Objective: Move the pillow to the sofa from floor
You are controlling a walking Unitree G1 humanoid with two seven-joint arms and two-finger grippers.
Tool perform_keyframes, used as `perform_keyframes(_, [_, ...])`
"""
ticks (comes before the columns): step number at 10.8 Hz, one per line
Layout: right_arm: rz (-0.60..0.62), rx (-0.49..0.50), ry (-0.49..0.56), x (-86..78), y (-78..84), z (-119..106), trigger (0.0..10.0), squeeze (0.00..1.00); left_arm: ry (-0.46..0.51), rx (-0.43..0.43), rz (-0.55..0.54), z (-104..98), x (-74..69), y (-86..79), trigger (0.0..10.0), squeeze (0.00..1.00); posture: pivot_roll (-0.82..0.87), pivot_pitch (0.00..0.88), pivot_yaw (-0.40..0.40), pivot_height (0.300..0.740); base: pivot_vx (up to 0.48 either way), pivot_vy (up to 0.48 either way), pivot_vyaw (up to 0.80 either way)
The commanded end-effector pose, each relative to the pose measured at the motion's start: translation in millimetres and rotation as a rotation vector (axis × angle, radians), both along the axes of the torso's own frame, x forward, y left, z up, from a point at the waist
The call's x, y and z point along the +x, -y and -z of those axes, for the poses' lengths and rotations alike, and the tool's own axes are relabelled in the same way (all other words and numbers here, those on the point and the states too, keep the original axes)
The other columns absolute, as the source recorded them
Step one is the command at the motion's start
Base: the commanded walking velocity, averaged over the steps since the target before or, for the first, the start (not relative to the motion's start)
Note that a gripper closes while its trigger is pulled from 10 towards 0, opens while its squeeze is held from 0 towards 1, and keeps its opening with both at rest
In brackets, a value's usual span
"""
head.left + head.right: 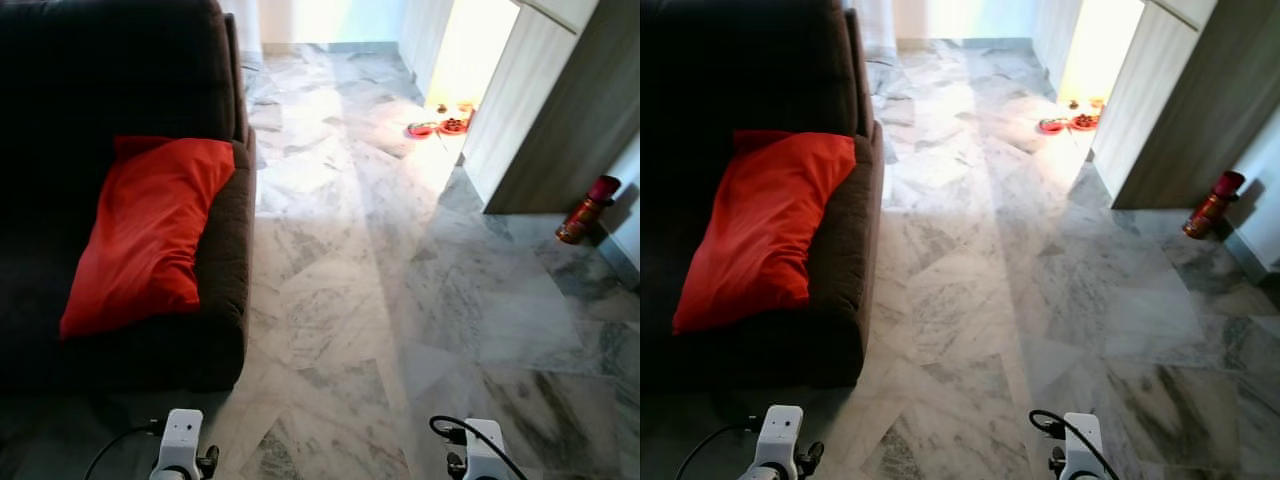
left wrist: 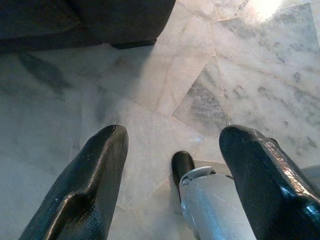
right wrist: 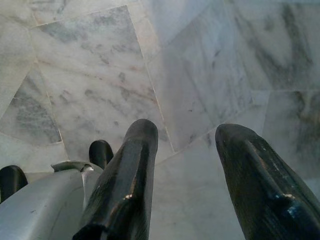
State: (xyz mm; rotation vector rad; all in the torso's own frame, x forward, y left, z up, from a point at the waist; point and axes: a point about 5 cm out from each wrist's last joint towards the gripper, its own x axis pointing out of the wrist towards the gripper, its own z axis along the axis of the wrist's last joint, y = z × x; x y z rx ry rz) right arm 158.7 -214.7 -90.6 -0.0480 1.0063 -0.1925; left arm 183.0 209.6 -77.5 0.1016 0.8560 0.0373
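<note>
A red pillow [image 1: 145,232] lies on the seat of the dark sofa [image 1: 228,270] at the left, leaning toward the backrest near the sofa's right end. Both arms hang low at the bottom edge of the eye views. My left gripper [image 2: 172,145] points down at the marble floor beside the sofa's foot, open with nothing between its fingers. My right gripper [image 3: 185,140] also hangs over bare marble, open and holding nothing.
Grey-white marble floor [image 1: 400,290] stretches ahead to a bright doorway. Red bowls [image 1: 437,127] sit on the floor by that doorway. A red cylinder [image 1: 587,209] stands against the wall at the right, beside a wooden cabinet [image 1: 540,110].
</note>
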Motion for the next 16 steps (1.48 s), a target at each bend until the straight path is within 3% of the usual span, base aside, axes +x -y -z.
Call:
perform_keyframes(1, [-0.009, -0.002, -0.006, 4.2, -2.6, -0.9, 10.0, 0.00, -0.017, -0.006, -0.021, 1.3, -2.6, -2.5, 10.0, 0.00, 0.00, 0.044, -0.049, 0.740, 0.000, 0.000, -0.69])
perform_keyframes(16, [-0.020, -0.003, 0.007, 20.4, -13.1, -5.7, 10.0, 0.00, -0.023, 0.010, -0.014, 1.0, -1.1, -1.7, 10.0, 0.00, 0.00, 0.040, -0.049, 0.740, 0.000, 0.000, -0.69])
